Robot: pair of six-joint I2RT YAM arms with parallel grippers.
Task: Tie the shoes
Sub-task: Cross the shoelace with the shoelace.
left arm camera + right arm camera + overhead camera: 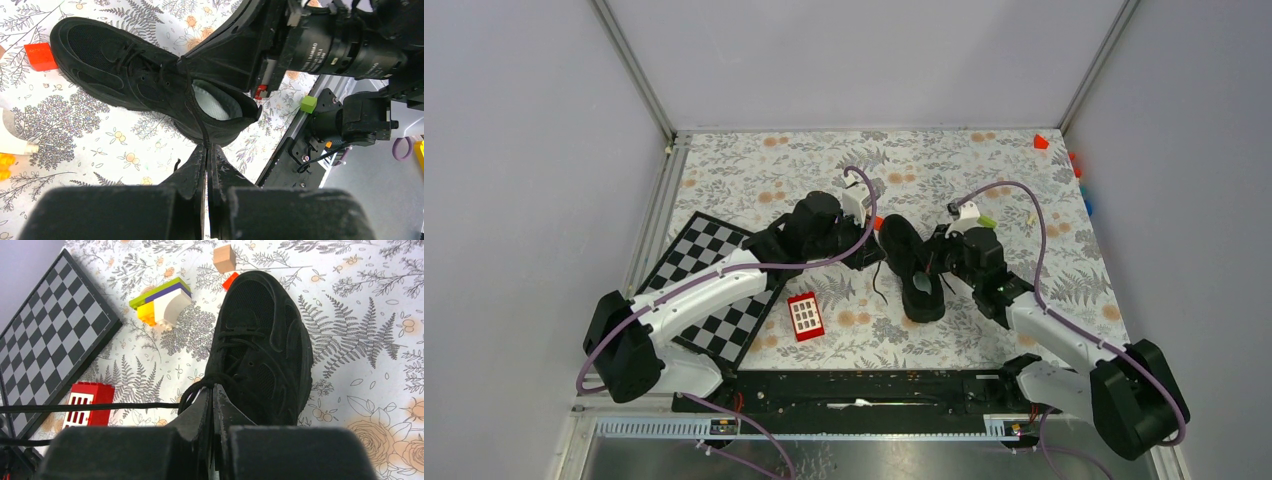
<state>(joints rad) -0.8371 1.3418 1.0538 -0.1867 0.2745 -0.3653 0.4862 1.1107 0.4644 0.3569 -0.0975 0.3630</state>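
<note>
floral table | sneaker | chessboard | red brick | brick cluster
</note>
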